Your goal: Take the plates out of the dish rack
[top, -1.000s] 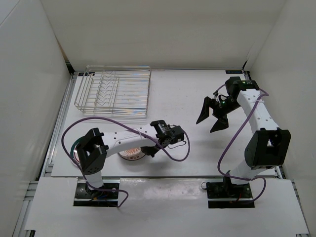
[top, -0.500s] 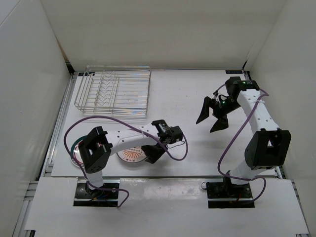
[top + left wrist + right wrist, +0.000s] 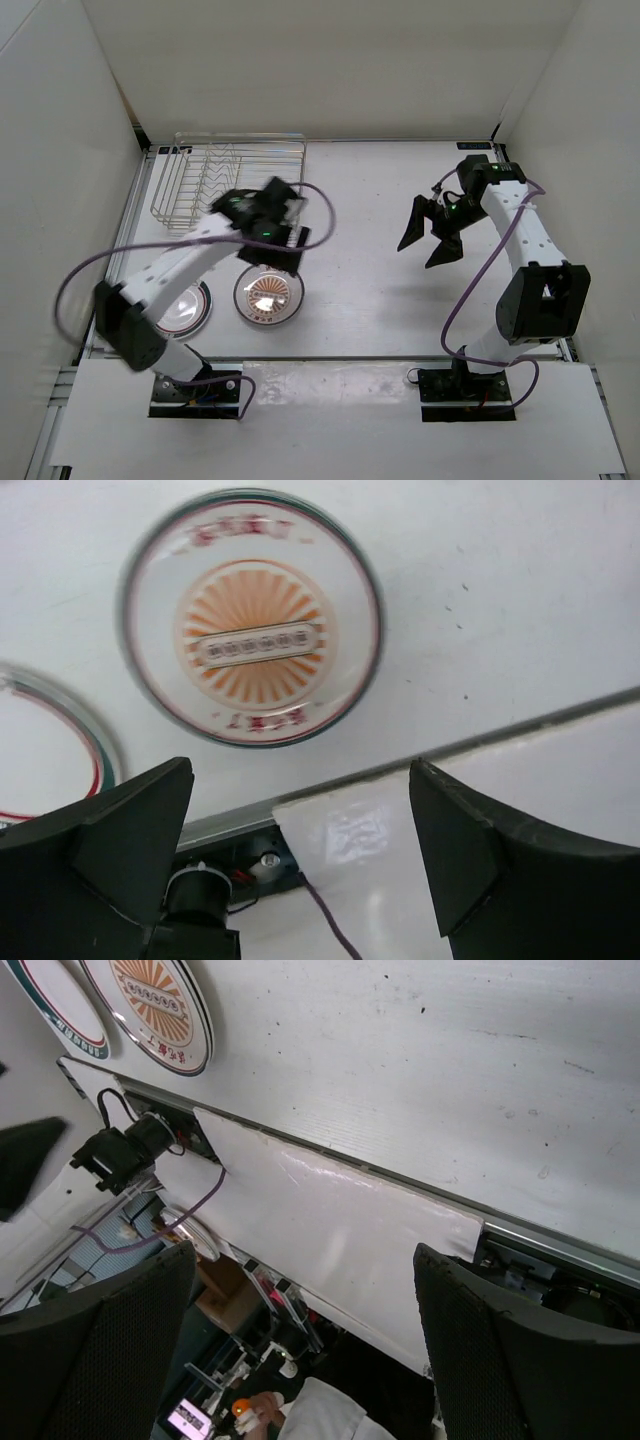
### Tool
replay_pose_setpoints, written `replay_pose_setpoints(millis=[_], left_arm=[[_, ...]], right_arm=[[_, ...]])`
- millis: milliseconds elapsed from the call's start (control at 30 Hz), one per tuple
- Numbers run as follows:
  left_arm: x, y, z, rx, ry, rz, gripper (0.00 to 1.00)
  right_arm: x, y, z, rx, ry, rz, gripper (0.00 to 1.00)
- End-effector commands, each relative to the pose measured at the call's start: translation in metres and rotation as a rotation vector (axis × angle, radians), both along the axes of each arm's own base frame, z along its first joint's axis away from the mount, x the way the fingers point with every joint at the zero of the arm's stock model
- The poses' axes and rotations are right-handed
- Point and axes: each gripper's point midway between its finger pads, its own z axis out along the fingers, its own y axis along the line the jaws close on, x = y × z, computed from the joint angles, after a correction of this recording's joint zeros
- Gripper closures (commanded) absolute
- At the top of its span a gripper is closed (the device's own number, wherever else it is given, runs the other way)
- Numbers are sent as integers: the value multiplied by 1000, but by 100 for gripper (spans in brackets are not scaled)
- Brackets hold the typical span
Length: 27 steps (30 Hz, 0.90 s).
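Observation:
A white plate with an orange sunburst [image 3: 268, 296] [image 3: 250, 645] lies flat on the table near the front. To its left lies a plate with a dark greenish rim [image 3: 183, 307] [image 3: 40, 740]. My left gripper [image 3: 282, 247] [image 3: 300, 860] hangs open and empty above the table, just behind the sunburst plate and in front of the dish rack [image 3: 230, 185]. The silver wire rack stands at the back left, and the left arm hides part of it. My right gripper [image 3: 425, 245] [image 3: 305, 1340] is open and empty over the right half of the table. Both plates [image 3: 160, 1005] show far off in its view.
White walls close in the table on the left, back and right. The table's front edge [image 3: 480, 745] runs just below the plates. A purple cable [image 3: 100, 270] loops out from the left arm.
My left gripper has opened and let go of the sunburst plate, which now lies on the table. The gripper has lifted and swung back toward the rack. The right arm has not moved.

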Motion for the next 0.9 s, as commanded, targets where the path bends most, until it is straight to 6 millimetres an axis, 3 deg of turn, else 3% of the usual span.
replay_pose_setpoints(millis=[0,33,67,133,167,200,233,267,300,333,367,400,433,500,600,700,867], left_arm=[[-10,15,51,-330,-130,28,0],[-3,37,41,-296,-156,92,0],[-5,46,58,-333,-252,88,0],[-7,68,32,-236,-296,30,0],[-16,78,34,-234,-346,23,0],[-10,98,32,-158,-402,114,0],[-14,107,38,-162,-441,154,0],[-18,116,25,-137,-431,192,0],[-19,121,39,-186,-517,229,0],[-21,123,37,-195,-529,239,0],[-26,128,15,-171,-501,254,0],[-32,135,28,-234,-582,335,0],[-33,138,11,-212,-555,358,0],[-39,143,-1,-242,-570,415,0],[-51,155,-36,-238,-565,489,0],[-62,160,-37,-218,-574,417,0],[-72,207,-27,-22,-617,569,0]], right_arm=[[-13,0,23,10,-43,29,10],[-12,-1,23,10,-45,27,10],[-13,-2,23,-6,-48,24,10],[-12,-6,29,-20,-74,21,10],[-12,-6,32,-28,-85,17,10],[-13,-10,34,-55,-88,10,10],[-14,-12,35,-64,-92,9,10],[-14,-16,37,-87,-111,4,10],[-13,-19,41,-111,-132,2,10],[-13,-23,42,-139,-145,-4,10],[-16,-26,44,-158,-158,-11,10],[-12,-31,47,-190,-177,-24,10],[-11,-37,49,-226,-190,-35,10],[-6,-42,61,-261,-227,-66,10],[-6,-78,67,-471,-262,-137,10],[-10,-99,72,-593,-268,-203,10],[-8,-103,73,-616,-259,-239,10]])
